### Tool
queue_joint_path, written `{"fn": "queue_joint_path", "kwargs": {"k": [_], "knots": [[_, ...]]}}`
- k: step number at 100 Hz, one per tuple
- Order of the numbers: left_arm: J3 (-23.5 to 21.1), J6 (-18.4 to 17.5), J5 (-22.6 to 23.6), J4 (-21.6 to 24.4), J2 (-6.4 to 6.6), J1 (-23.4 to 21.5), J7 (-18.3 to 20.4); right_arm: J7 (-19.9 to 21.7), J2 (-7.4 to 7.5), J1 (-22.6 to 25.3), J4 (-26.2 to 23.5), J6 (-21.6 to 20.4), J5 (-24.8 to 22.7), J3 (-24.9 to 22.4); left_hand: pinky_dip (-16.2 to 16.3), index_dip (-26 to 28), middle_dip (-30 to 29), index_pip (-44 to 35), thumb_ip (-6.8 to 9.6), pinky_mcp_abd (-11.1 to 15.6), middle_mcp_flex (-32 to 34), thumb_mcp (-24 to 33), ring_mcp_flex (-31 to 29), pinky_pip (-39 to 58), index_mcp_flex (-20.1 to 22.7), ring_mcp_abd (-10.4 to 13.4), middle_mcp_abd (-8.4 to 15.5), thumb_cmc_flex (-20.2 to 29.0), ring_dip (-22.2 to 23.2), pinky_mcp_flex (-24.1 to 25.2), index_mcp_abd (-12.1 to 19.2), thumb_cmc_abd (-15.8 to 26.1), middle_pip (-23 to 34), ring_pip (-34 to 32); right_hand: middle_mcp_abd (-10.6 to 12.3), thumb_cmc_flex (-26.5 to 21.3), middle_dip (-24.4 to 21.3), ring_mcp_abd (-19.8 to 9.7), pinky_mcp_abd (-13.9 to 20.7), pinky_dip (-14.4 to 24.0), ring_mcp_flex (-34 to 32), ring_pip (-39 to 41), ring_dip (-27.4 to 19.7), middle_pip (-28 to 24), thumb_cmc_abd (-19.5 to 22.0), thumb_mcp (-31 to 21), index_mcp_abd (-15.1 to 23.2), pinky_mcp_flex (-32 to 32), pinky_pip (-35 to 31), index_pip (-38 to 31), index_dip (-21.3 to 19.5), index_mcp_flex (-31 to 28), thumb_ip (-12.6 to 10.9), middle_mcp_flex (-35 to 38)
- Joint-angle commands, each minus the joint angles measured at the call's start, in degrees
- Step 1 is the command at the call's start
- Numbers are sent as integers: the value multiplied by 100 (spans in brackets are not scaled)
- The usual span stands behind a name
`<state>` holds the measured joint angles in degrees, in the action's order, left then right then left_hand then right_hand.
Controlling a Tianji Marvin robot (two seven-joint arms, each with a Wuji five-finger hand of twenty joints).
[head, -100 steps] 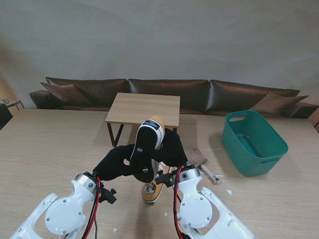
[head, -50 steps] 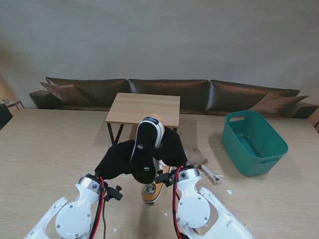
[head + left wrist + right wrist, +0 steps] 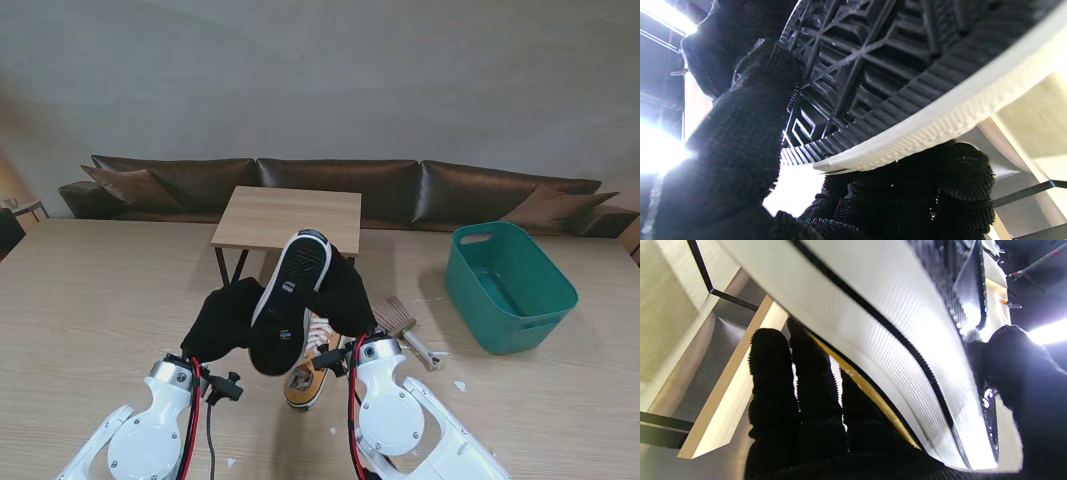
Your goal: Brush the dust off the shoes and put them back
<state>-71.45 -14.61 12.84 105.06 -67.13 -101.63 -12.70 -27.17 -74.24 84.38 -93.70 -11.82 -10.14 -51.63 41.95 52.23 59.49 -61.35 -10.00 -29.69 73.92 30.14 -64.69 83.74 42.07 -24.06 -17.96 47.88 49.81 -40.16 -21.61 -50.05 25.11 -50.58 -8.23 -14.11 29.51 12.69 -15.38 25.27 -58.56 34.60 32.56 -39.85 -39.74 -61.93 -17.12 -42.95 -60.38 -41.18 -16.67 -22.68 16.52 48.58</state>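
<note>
Over the pale wooden bench [image 3: 90, 300] both gloved hands, left hand [image 3: 228, 318] and right hand [image 3: 345, 295], clasp one shoe [image 3: 290, 300] sole-up, its mate [image 3: 308, 378] lying beneath; brushing likely awaits the brush [image 3: 403, 325] nearby.

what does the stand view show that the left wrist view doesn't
Only the stand view shows the second yellow sneaker on the table, the wooden-handled brush and the teal plastic basket. Only the left wrist view shows the raised black tread pattern on the sole up close. Both show the black-soled, white-rimmed sneaker held sole up by the left hand.
</note>
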Motion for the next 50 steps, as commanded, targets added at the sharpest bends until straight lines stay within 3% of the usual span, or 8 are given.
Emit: {"fn": "queue_joint_path", "kwargs": {"k": [1,16,28,31,39,50], "knots": [[-31,-10,-59,111,-52,-20,57,96,12,59,-24,53,47,-20,61,722,316,-1278,967,122,357,3185,-719,123,4,504,493,706,311,107,-54,467,457,-1231,-23,-613,-89,56,29,173,92,129,4,-44,601,-563,452,1923,107,-134,72,220,-810,-81],[-70,23,-73,150,-57,-80,37,182,26,74,-31,60,145,-39,109,917,580,-1317,1012,115,311,3261,-732,187,-109,528,502,739,381,88,-193,530,590,-1483,-43,-578,-88,76,-5,206,52,241,29,-74,622,-496,548,1888,65,-192,95,54,-804,-29],[-62,144,-91,190,-68,-103,2,214,15,101,-46,6,309,-37,137,993,648,-1300,1013,42,283,3258,-726,215,-149,463,469,795,365,88,-305,571,599,-1534,-67,-700,-24,70,-120,300,-359,555,108,-175,545,-671,796,1577,-161,-499,-89,-1011,-842,523],[-50,186,-61,192,-70,-97,-13,227,16,104,-49,-11,332,-33,137,996,652,-1298,1013,37,282,3257,-725,216,-150,462,469,797,359,79,-306,568,599,-1527,-76,-723,84,45,-142,303,-485,631,118,-133,500,-756,834,1480,-238,-417,-396,-1348,-808,716],[-2,272,54,158,-79,-58,-83,284,29,91,-38,-42,336,-16,118,984,600,-1251,970,4,267,3219,-729,189,-137,447,451,816,221,8,-266,584,493,-1392,-43,-814,122,-16,-177,316,-744,738,167,-107,370,-938,910,1279,-362,-479,-608,-1933,-817,1022],[46,292,67,112,-79,-21,-82,274,24,65,-10,-35,309,0,101,953,584,-1206,924,4,260,3118,-736,179,-131,443,432,881,163,-24,-233,639,444,-1367,-49,-732,177,13,-205,285,-734,685,202,1,461,-821,867,1317,-356,-157,-757,-1792,-818,923]]}}
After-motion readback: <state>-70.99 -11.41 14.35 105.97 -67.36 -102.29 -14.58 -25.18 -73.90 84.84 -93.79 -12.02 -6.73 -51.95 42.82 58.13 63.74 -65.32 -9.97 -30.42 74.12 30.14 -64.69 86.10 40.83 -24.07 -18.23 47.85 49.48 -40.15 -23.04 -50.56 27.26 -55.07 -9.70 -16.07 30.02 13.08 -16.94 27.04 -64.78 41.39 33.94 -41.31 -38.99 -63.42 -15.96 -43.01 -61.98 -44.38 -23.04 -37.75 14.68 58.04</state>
